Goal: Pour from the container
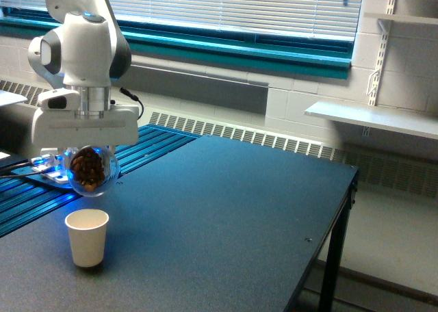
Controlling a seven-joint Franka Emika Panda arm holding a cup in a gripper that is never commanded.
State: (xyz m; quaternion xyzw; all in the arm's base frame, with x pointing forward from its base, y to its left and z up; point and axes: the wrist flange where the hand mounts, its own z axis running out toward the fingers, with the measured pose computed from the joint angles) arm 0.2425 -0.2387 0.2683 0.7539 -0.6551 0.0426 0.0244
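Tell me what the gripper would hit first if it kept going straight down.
Probably the cream-white paper cup, which stands below the gripper and its clear rounded jar of brown nut-like pieces; with depth unclear, it could instead meet the dark table.

Arm posture: wrist vertical, end effector (pixel 87 163) pointing down.
White arm upright at the exterior view's left; fingers closed on a held item.

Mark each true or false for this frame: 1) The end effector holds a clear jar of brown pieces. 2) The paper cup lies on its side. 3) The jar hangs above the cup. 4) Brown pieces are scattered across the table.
1) True: the end effector holds the jar.
2) False: the paper cup stands upright.
3) True.
4) False: the table shows no spilled pieces.
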